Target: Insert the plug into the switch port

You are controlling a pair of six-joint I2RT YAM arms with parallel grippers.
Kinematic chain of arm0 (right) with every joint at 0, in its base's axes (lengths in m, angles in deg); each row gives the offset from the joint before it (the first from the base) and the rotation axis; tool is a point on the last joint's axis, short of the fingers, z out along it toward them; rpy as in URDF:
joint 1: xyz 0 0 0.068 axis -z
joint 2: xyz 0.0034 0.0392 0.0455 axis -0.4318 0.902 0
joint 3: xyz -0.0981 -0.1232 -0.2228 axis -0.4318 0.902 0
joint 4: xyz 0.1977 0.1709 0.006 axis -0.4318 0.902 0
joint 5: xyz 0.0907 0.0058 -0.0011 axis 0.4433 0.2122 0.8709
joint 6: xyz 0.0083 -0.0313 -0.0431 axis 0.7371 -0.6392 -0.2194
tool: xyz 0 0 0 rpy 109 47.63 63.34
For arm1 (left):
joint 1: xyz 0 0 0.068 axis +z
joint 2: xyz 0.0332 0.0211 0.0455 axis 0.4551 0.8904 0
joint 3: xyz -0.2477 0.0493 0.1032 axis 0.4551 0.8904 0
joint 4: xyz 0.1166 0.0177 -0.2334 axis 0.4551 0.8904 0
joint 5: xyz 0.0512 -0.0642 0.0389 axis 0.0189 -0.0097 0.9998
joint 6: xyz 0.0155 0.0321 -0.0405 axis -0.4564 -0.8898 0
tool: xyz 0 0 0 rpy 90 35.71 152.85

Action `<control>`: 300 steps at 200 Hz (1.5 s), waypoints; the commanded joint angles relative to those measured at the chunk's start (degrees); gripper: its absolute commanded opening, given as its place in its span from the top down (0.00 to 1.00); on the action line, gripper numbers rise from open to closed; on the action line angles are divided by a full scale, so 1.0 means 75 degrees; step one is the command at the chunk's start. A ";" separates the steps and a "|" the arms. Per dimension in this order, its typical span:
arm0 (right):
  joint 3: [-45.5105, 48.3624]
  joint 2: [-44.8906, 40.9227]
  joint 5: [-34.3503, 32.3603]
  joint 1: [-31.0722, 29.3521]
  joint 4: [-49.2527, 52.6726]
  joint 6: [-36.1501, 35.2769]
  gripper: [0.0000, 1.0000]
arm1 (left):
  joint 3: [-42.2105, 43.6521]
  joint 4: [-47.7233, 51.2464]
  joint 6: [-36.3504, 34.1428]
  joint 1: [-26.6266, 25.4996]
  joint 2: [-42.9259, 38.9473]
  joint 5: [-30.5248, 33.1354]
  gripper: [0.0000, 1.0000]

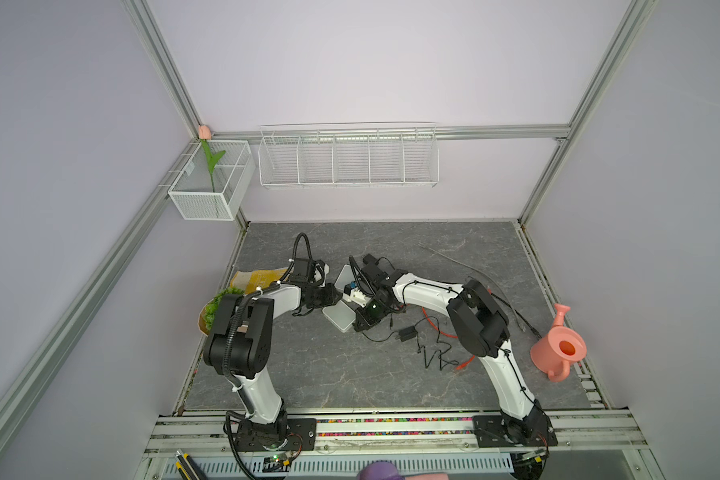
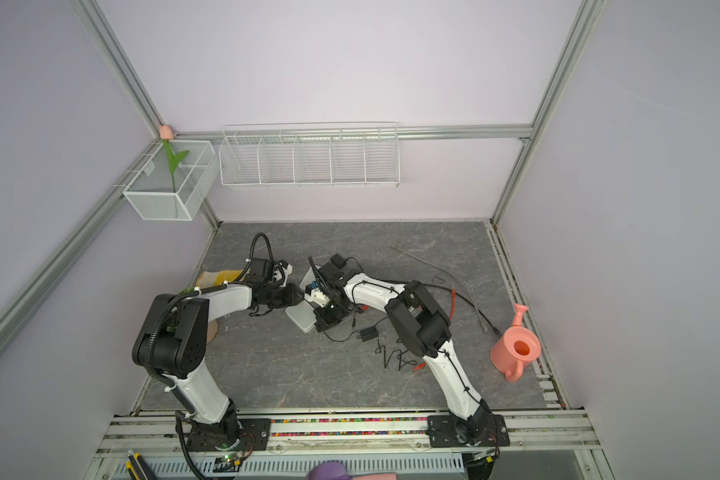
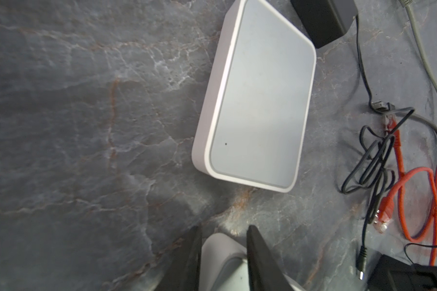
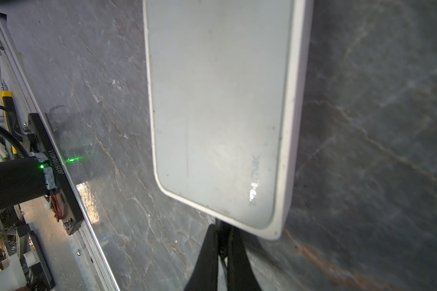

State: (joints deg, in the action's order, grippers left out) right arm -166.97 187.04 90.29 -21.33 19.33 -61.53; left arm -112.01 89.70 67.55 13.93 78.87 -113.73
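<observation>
Both jaws of the left gripper are part open over a white rounded casing; those of the right gripper are pressed together beside the white switch, laid flat below mid-frame in both top views. One orange plug is seen loose on the tabletop, right of it.

Ahead of my left gripper, part open over a switch, a second switch blocks; bare tabletop one side, cables opposite.
</observation>
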 commanded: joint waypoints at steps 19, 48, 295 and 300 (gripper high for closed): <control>-0.0438 0.0294 -0.0080 0.0079 -0.0742 0.0051 0.93 | 0.0371 0.0761 -0.0011 -0.0330 0.0048 -0.0688 0.69; -0.0695 0.0455 -0.0010 0.0116 -0.0530 -0.0060 0.94 | 0.0406 0.0705 0.0008 -0.0380 0.0056 -0.0759 0.69; -0.2636 0.1622 0.0199 0.0353 0.0330 -0.0292 0.94 | 0.0694 0.0530 -0.0128 -0.0766 0.0052 -0.1312 0.70; -0.2642 0.1614 0.0199 0.0349 0.0310 -0.0281 0.93 | 0.0697 0.0530 -0.0134 -0.0761 0.0045 -0.1323 0.70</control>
State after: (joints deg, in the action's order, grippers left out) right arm -183.97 196.84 94.64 -19.87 37.27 -63.19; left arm -109.89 83.98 66.04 12.75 78.76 -113.49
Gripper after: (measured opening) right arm 0.081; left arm 0.302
